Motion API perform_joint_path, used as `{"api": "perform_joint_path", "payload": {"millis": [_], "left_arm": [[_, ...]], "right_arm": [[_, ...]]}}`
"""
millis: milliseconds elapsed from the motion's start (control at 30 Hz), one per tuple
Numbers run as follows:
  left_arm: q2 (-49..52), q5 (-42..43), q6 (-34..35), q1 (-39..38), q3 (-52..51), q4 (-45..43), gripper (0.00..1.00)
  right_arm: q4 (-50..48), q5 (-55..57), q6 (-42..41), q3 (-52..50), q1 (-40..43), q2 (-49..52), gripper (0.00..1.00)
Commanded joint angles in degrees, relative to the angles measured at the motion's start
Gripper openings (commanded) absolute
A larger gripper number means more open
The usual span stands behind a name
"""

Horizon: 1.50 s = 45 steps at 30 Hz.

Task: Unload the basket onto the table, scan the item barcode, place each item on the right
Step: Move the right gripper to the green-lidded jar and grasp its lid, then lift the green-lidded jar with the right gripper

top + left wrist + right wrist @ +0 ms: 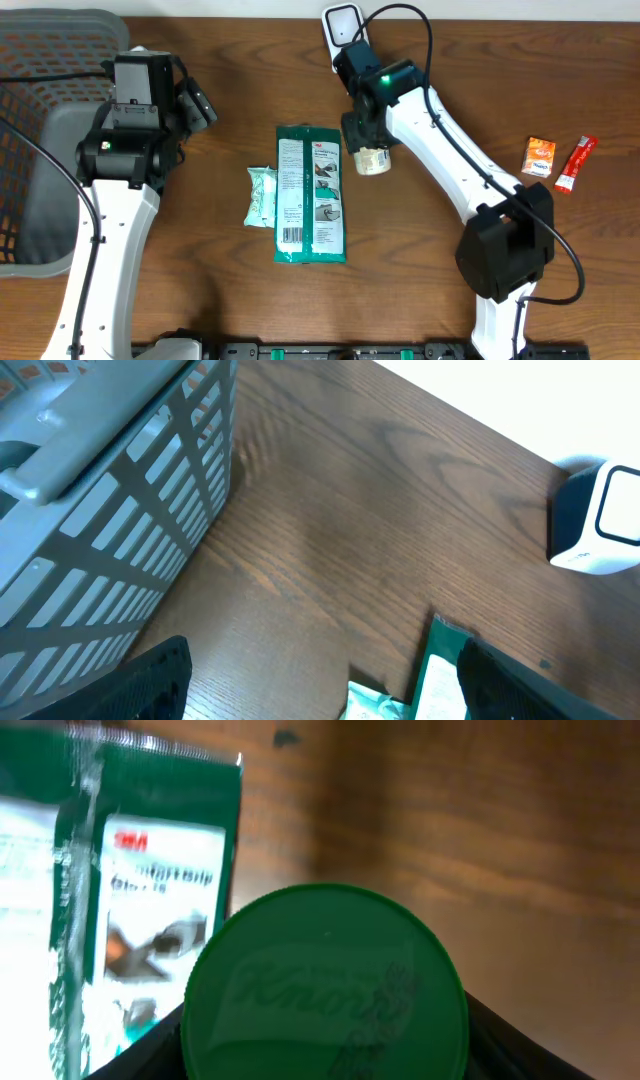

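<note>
One table [230,300]: brown wood, and all the things but the jar sit on it.
Basket [40,60]: gray, with holes in its sides, at my far left.
Left gripper [320,685]: near the basket, over bare wood. My jaws are spread wide with nothing in them.
Right gripper [325,1055]: pointing down at the middle of the table. My jaws squeeze the jar from both sides.
Green pack [310,195]: flat in the middle of the table, with a white label and a barcode near its bottom end.
Scanner [342,25]: white and black, at the far edge of the table, just past my right gripper.
Jar [373,160]: small, with a round green lid [325,985] that says Knorr. It is just beside the top right corner of the green pack, between my right fingers.
Pale packet [261,196]: light green, touching the left side of the green pack.
Orange packet [539,157]: far to my right.
Red stick [576,164]: thin, just beside the orange packet.
</note>
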<state>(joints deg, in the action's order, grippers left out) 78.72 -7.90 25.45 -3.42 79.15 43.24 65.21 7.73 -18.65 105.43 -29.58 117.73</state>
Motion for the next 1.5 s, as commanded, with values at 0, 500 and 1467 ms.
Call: {"api": "perform_joint_path", "payload": {"millis": [0, 500, 1467], "left_arm": [[0.1, -0.9, -0.3, 0.2, 0.7, 0.0, 0.85], [0.1, -0.9, -0.3, 0.2, 0.7, 0.0, 0.85], [0.1, -0.9, -0.3, 0.2, 0.7, 0.0, 0.85]], "right_arm": [[-3.0, 3.4, -0.3, -1.5, 0.7, -0.3, 0.41], [-7.6, 6.9, -1.3, -4.0, 0.8, -0.5, 0.35], [-38.6, 1.5, 0.3, -45.8, 0.7, -32.4, 0.25]]}}
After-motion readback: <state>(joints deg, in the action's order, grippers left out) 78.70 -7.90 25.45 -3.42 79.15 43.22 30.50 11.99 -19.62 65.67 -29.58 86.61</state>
